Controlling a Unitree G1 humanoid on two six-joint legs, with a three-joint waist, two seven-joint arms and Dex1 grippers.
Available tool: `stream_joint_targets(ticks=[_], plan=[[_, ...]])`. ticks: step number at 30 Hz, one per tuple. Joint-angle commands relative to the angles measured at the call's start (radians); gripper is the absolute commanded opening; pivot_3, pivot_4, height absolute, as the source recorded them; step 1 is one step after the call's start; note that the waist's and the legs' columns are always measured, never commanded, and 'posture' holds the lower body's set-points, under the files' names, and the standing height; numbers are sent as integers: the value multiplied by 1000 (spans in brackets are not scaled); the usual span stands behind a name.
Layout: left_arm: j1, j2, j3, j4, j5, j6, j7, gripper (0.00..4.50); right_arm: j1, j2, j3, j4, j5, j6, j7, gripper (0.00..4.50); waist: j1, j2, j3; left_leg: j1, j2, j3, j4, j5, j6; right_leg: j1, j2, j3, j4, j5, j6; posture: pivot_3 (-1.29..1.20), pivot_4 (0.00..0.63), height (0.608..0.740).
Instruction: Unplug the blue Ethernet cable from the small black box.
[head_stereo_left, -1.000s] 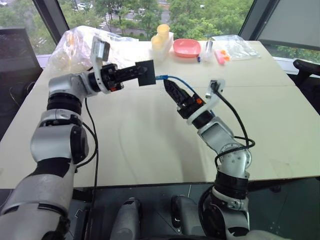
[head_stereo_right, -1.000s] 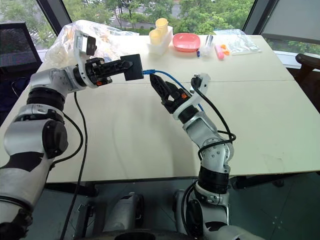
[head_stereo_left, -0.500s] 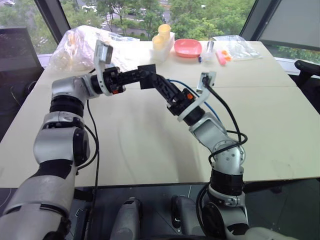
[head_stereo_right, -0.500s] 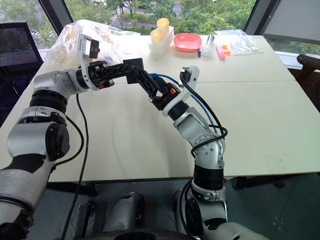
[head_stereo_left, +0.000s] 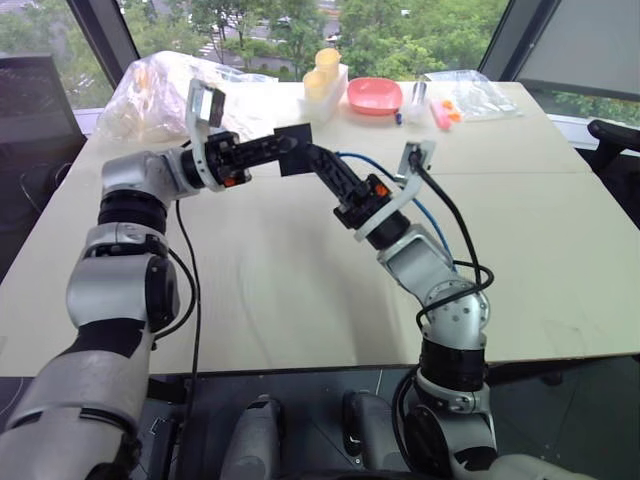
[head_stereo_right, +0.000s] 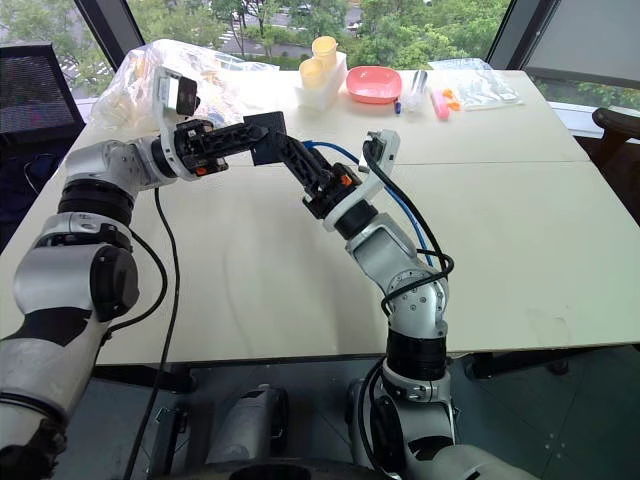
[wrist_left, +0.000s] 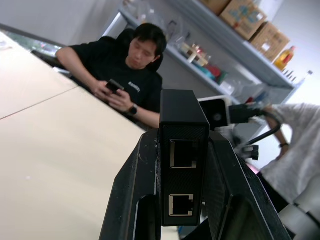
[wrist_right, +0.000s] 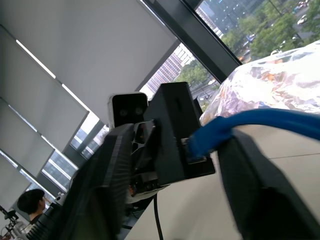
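My left gripper (head_stereo_left: 285, 143) is shut on the small black box (head_stereo_left: 295, 136) and holds it in the air over the table's far left part. In the left wrist view the box (wrist_left: 183, 150) sits upright between the fingers (wrist_left: 135, 200) and shows two empty ports. The blue Ethernet cable (head_stereo_right: 330, 148) runs from the box's far side back past my right arm. My right gripper (head_stereo_left: 313, 154) reaches up to the box. In the right wrist view its fingers (wrist_right: 112, 185) stand apart on either side of the plug (wrist_right: 200, 144), which sits in the box (wrist_right: 175, 125).
At the table's (head_stereo_left: 250, 290) far edge stand a pink bowl (head_stereo_left: 374, 95), yellow cups in a white holder (head_stereo_left: 322, 75), a crumpled clear bag (head_stereo_left: 150, 85), a second bag (head_stereo_left: 470, 95) and small pink items (head_stereo_left: 440, 112). A person (wrist_left: 130, 65) sits beyond the table.
My right gripper has moved up and to the left, from beside the cable to the box, and now flanks the plug. The left gripper has kept the box still.
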Motion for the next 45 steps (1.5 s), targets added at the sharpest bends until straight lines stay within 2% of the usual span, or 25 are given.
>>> stream_joint_targets(ticks=[1,2,12,15,24,27,29,35,40,45], plan=[[-16,9,5,-5,-3,3,11,532,-27,18,27,-62,80,-5,35,249,0,0,0,0,0,0,0,0,0,0,0,0,0,0,0,0,150,740],[-14,10,3,-6,-5,2,12,532,-26,16,28,-66,91,-2,40,43,0,0,0,0,0,0,0,0,0,0,0,0,0,0,0,0,150,740],[-9,11,7,-5,-20,-4,35,532,-12,4,51,-83,125,12,50,43,0,0,0,0,0,0,0,0,0,0,0,0,0,0,0,0,150,740],[-9,30,6,-7,-15,-13,32,532,-10,-6,22,-85,138,7,33,43,0,0,0,0,0,0,0,0,0,0,0,0,0,0,0,0,150,740],[14,117,-15,-15,2,-16,14,532,6,-199,-151,-23,183,-27,21,43,-1,0,0,0,0,1,-1,0,0,-1,0,1,-1,0,0,0,150,740],[27,119,-20,-21,13,-35,31,532,5,-246,-177,3,182,-29,23,43,5,0,0,0,0,0,-1,0,0,-1,0,0,-1,0,0,0,150,740],[52,93,-31,-42,38,-109,82,532,-13,-277,-192,53,163,-27,-4,43,6,0,0,0,0,1,-1,0,0,0,0,0,-1,-2,-3,0,150,740],[125,-51,-55,-75,142,-459,363,532,-177,-497,-159,325,-22,36,-10,43,7,0,0,-1,-1,3,2,0,0,0,-3,1,-2,-2,-3,0,150,740],[141,-149,-41,-37,184,-683,584,532,-324,-618,-89,630,-210,96,-11,43,5,0,0,-3,-1,3,0,0,1,-2,-2,2,-3,0,0,0,150,740],[149,-210,-52,-6,209,-815,690,532,-495,-685,-6,1041,-477,-138,37,43,5,0,0,-2,-1,4,-1,-2,3,-2,-1,2,-3,0,0,0,150,740]])
